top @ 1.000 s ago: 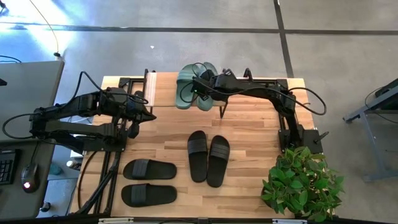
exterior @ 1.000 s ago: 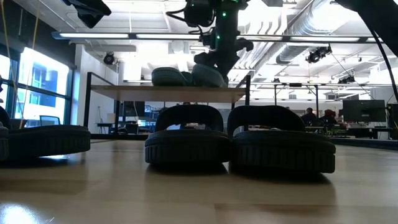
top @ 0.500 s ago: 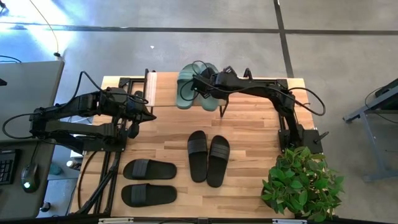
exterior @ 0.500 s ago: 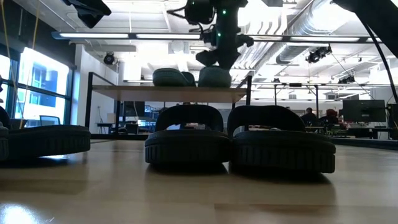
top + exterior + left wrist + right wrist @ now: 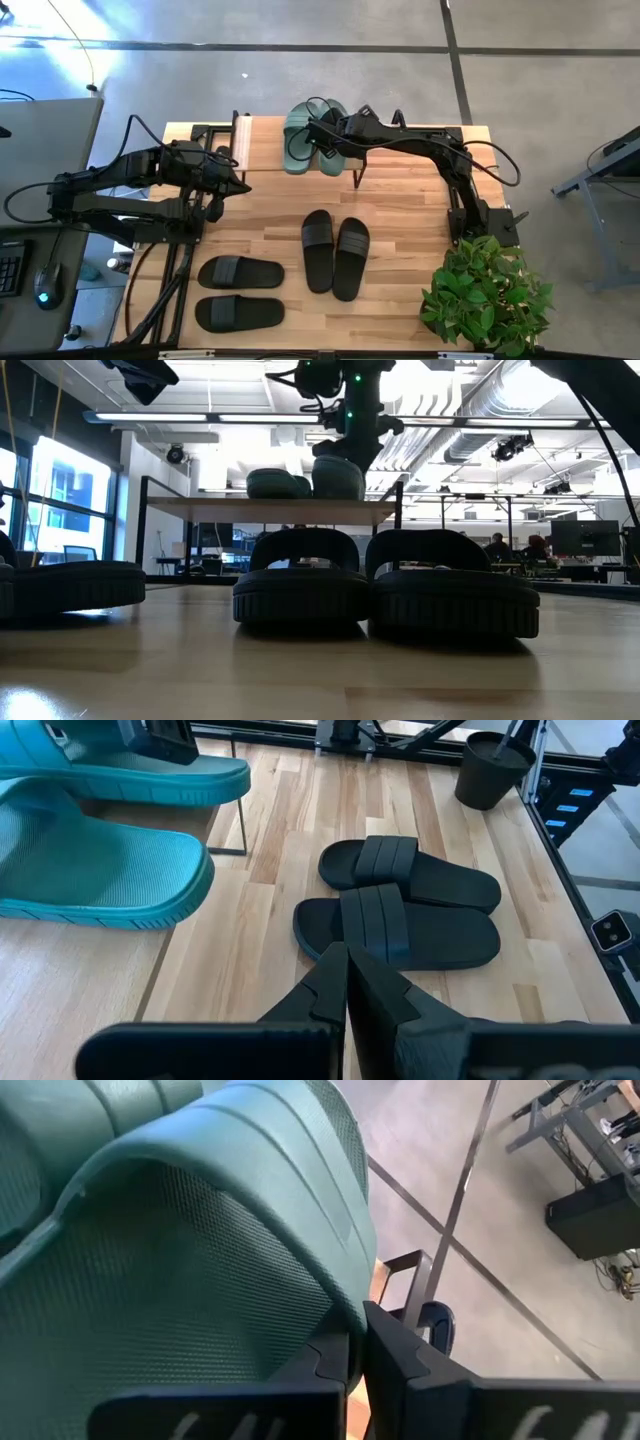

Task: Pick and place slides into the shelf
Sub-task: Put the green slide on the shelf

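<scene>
Right gripper (image 5: 322, 137): over the shelf (image 5: 262, 135), fingers clamped on the second green slide (image 5: 328, 150).
First green slide (image 5: 298, 140): lying on the shelf top, touching the second.
Left gripper (image 5: 240, 185): fingers pressed together, holding nothing, above the table (image 5: 400, 210).
Black slides (image 5: 335, 252): two pairs on the table, well apart from the shelf.

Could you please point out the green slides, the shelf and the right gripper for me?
green slides (image 5: 298, 142), high view, on the strap of the left one.
shelf (image 5: 270, 509), low view, on the top board's front edge.
right gripper (image 5: 318, 130), high view, at its fingertips.
</scene>
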`<control>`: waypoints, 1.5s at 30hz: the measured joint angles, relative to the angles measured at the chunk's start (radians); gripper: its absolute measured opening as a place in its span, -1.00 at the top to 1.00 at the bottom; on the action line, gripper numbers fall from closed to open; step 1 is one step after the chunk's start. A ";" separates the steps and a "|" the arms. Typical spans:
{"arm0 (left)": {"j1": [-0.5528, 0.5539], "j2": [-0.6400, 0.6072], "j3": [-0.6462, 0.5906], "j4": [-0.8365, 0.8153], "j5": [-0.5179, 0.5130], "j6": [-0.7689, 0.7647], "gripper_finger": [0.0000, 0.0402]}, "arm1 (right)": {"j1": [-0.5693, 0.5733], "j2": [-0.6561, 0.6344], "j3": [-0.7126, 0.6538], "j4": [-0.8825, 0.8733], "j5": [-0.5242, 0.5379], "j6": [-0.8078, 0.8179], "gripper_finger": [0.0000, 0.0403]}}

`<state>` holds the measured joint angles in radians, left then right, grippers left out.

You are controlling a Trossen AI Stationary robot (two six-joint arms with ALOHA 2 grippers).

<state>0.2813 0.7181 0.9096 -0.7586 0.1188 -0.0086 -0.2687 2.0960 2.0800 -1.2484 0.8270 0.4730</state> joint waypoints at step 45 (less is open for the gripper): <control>0.000 0.000 0.000 0.000 0.000 0.000 1.00 | -0.008 0.013 0.000 0.050 -0.077 -0.055 0.51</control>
<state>0.2811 0.7178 0.9096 -0.7586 0.1188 -0.0086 -0.2768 2.1086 2.0800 -1.1980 0.7500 0.4179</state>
